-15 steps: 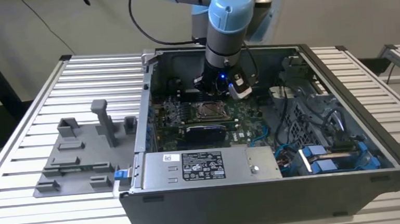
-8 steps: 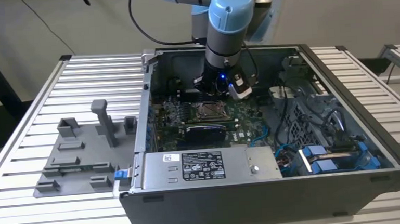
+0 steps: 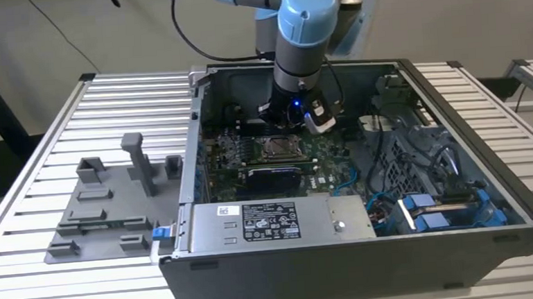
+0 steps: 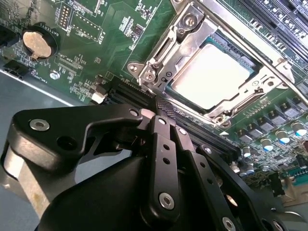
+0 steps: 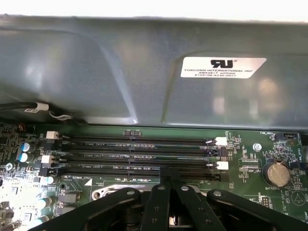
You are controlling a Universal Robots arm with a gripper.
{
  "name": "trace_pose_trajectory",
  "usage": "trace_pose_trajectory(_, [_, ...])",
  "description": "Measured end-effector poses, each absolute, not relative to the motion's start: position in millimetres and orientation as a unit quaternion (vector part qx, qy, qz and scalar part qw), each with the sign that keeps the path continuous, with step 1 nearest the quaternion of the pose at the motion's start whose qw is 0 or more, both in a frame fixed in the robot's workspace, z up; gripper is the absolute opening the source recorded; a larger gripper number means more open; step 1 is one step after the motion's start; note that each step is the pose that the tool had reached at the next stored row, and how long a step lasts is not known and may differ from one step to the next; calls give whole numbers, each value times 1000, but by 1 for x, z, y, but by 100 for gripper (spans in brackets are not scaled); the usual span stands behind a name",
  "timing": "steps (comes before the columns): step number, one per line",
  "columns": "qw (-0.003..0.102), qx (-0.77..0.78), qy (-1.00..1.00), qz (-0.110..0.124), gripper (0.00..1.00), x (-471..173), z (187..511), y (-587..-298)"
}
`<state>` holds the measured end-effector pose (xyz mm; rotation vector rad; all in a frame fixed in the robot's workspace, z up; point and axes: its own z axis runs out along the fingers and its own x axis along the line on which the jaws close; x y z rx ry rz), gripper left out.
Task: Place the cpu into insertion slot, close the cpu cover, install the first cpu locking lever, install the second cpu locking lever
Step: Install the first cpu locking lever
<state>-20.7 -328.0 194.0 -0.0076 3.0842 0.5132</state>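
Observation:
In the second wrist view the cpu lies flat in the insertion slot on the green motherboard. The silver cpu cover is down over it, and the chip's pale face shows through the window. A thin metal lever rod runs along the cover's far side. My gripper is shut, its black fingertips pressed together at the corner of the cover, with nothing visible between them. In the exterior view the gripper hangs inside the open computer case, just behind the slot.
Long black memory slots lie just beyond the fingertips, with the grey case wall behind them. A coin battery sits on the board. A power supply and blue cables fill the case front. A grey fixture tray stands outside at the exterior view's left.

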Motion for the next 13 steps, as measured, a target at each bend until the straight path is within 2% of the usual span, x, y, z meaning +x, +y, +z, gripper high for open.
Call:
trace_pose_trajectory(5, [8, -2, 984, 179, 11, -21, 193, -328])
trace_pose_trajectory(13, [6, -2, 983, 182, 11, -22, 211, -328])
